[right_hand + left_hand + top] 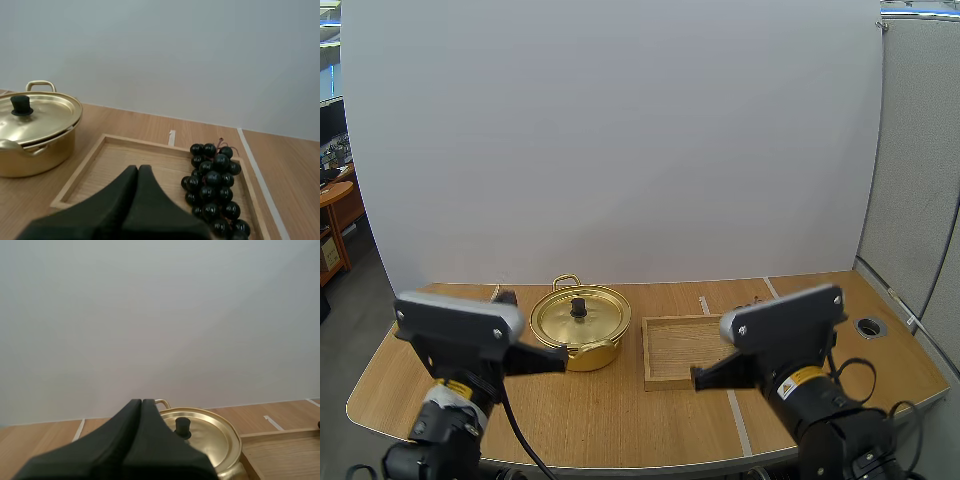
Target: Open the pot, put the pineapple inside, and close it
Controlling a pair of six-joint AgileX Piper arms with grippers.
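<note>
– So, high view first: what's on the table (620, 410)?

– Gold pot (592, 356) sitting left of centre, lid (560, 318) on, black knob (578, 307) up top. Just to its right there's a wooden tray (672, 352), close beside the pot, though I can't say if they're touching. Both arms are at the near edge. The left end effector (562, 357) is clenched into one dark wedge with nothing in it, tip pointing at the pot's near left side. The right end effector (696, 378) looks the same, closed up and empty, tip at the tray's near edge.

– And the left wrist view?

– Fingers pressed flat together, holding nothing. Right past the tip you get the pot, lid seated, knob upright, one looped handle poking out at the back. A corner of the tray shows beside the pot.

– Right wrist?

– One closed wedge here too, no grip on anything, hanging over the near part of the tray. A bunch of dark grapes (215, 185) lies inside the tray, along the side away from the pot. The pot stands on the table off the tray's other side, lid shut, well apart from the grapes.

– So the fruit's in the tray, not the pot?

– Yep, in the tray, and the pot is closed.
</note>
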